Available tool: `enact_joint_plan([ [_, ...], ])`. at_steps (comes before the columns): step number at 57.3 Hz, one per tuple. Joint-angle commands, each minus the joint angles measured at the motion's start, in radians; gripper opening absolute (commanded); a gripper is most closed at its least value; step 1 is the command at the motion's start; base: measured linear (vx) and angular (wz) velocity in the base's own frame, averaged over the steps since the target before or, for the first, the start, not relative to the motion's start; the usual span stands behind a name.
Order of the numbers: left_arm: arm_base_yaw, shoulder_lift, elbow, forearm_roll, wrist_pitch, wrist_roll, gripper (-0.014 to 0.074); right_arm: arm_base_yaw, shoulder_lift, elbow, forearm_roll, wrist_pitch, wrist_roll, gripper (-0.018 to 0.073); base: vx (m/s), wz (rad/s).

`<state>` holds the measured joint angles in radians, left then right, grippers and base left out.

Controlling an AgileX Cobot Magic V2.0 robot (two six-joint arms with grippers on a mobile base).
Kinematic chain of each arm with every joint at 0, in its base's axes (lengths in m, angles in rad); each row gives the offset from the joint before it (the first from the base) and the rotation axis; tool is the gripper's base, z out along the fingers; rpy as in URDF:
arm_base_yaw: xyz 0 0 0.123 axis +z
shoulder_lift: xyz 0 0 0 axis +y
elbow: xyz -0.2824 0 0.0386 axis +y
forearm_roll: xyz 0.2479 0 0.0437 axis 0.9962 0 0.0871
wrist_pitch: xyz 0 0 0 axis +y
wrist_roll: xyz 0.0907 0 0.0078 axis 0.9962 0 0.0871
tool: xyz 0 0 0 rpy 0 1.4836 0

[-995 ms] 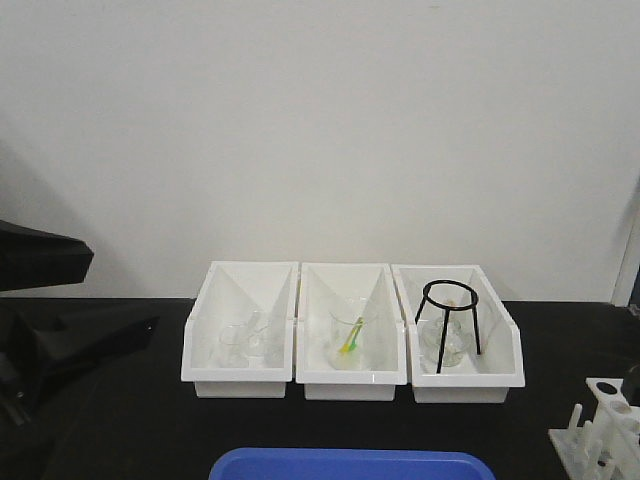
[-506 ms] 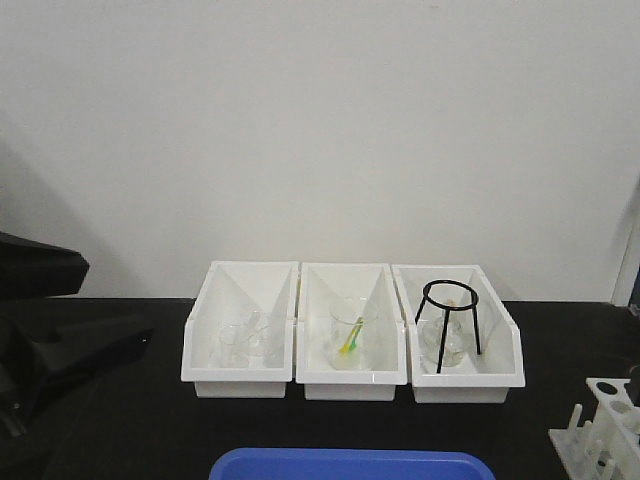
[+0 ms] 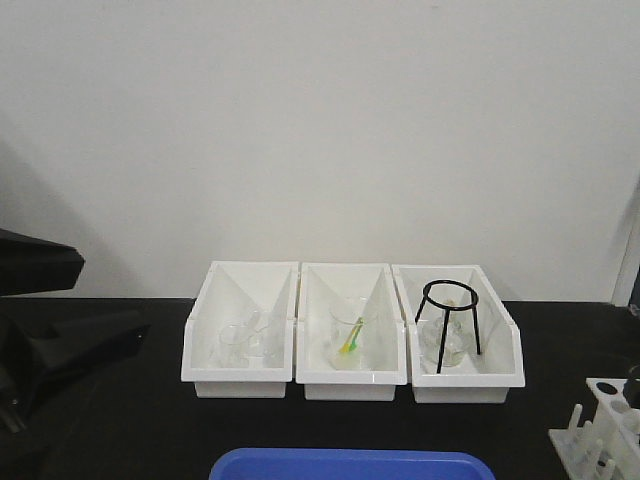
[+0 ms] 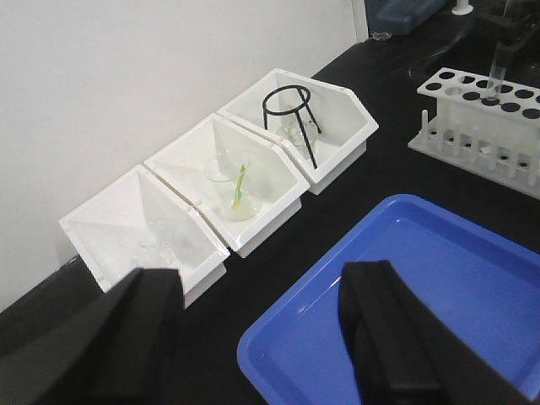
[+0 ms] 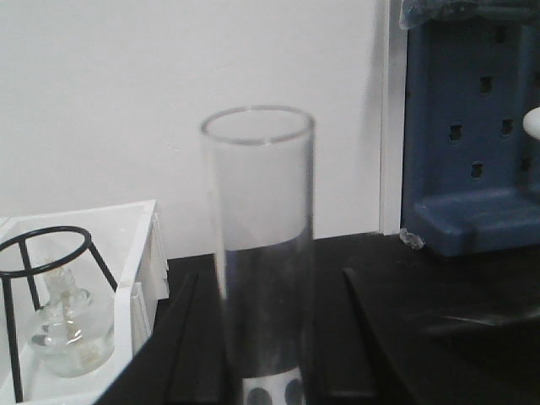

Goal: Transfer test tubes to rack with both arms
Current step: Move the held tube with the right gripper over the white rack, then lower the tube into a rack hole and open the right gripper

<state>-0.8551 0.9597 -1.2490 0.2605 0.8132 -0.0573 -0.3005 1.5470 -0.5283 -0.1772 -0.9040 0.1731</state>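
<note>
Left hand (image 4: 266, 283), wide, empty, has eased back. Your right hand (image 5: 270, 346) holds test tube (image 5: 257, 253) over rack (image 4: 498, 93), table's (image 4: 396, 173) right edge; insertion likely next.

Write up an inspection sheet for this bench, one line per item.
Surface: black table, matte.
Job's things: one test tube upright at the white rack; seating unclear.
Clutter: three white bins holding glassware, one with a black tripod; blue tray in front.
Grippers: left gripper open, empty, above the tray; right gripper fingers flank the tube, grip unclear.
Cables: nothing seen.
Surroundings: white wall; blue perforated panel beyond the table.
</note>
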Motion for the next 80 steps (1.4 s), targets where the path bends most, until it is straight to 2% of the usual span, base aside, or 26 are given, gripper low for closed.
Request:
enact_joint_plan([
  [1,-0.001,-0.009,-0.028,0.016,-0.069,-0.01,0.0498,-0.006,-0.009,-0.027,-0.006,-0.081,0.005,-0.0006,0.0,0.0],
  [15,-0.001,-0.009,-0.028,0.016,-0.069,-0.032,0.0498,-0.006,0.033,-0.027,-0.021,-0.078,0.013,-0.0004,0.0,0.0],
  [27,-0.001,-0.009,-0.028,0.016,-0.069,-0.033,0.0498,-0.006,0.11,-0.027,-0.11,-0.079,0.017,-0.0004,0.0,0.0],
  [62,-0.001,-0.009,-0.028,0.016,-0.07,-0.033,0.0498,-0.006,0.191,-0.027,-0.112,-0.088,0.013,0.0006,0.0,0.0],
  [72,-0.001,-0.009,-0.028,0.018,-0.07,-0.033,0.0498,-0.006,0.191,-0.027,-0.112,-0.09,0.013,0.0091,0.0,0.0],
  [80,-0.001,-0.009,-0.028,0.037,-0.07,-0.031,0.0498,-0.006,0.191,-0.027,-0.112,-0.113,0.015,0.0223,0.0,0.0],
])
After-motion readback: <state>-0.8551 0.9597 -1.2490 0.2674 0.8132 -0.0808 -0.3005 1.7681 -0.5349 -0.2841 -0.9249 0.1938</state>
